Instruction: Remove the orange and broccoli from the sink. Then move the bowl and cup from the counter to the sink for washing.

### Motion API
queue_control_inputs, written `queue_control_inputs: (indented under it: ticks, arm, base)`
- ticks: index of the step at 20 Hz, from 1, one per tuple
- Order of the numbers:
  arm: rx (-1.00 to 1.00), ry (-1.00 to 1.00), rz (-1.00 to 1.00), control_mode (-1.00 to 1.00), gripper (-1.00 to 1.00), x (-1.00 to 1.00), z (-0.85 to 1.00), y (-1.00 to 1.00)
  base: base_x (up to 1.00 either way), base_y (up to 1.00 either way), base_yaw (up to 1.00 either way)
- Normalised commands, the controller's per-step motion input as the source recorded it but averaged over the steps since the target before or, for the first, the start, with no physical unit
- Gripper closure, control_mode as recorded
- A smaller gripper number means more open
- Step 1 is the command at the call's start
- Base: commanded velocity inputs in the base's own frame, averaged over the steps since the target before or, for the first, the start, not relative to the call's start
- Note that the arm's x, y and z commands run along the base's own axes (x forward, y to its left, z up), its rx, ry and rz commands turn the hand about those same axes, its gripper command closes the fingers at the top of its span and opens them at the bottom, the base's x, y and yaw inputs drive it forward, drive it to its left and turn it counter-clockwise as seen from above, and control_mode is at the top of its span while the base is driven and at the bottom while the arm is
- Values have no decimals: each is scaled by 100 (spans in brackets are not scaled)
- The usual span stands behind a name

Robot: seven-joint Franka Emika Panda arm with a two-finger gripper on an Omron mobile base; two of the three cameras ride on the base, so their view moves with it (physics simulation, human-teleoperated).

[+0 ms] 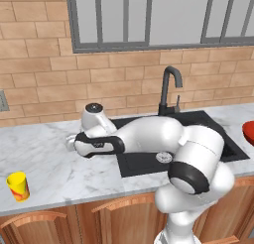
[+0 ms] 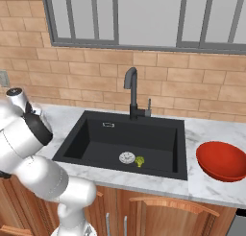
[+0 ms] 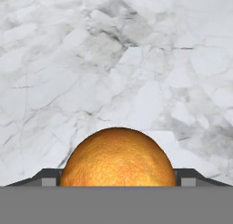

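Orange (image 3: 118, 157) between the spread fingers of the tool (image 3: 118, 180) over the marble surface (image 3: 113, 59), broccoli (image 2: 139, 161) beside the sink (image 2: 77, 139) drain, no writing legible.

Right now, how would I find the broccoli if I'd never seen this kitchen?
Look for the black sink under the window. On its floor is a white drain, and the broccoli sits right beside it. It's the only small green, bumpy thing in there.
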Motion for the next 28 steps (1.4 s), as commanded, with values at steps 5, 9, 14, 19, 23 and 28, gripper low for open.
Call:
queue_control_inputs:
  ticks: [5,9,14,19,23,28]
  arm:
    - [0,0,0,-100,100,5,-23,14]
    - [0,0,0,-100,100,3,-22,10]
    - [0,0,0,-100,100,3,-23,9]
    - [0,0,0,-100,100,4,-23,10]
    - [0,0,0,-100,100,3,-21,11]
    - [0,0,0,-100,100,2,-22,8]
  base:
    - [0,0,0]
    - [0,0,0]
    - [0,0,0]
    - [0,0,0]
    - [0,0,0]
    - [0,0,0]
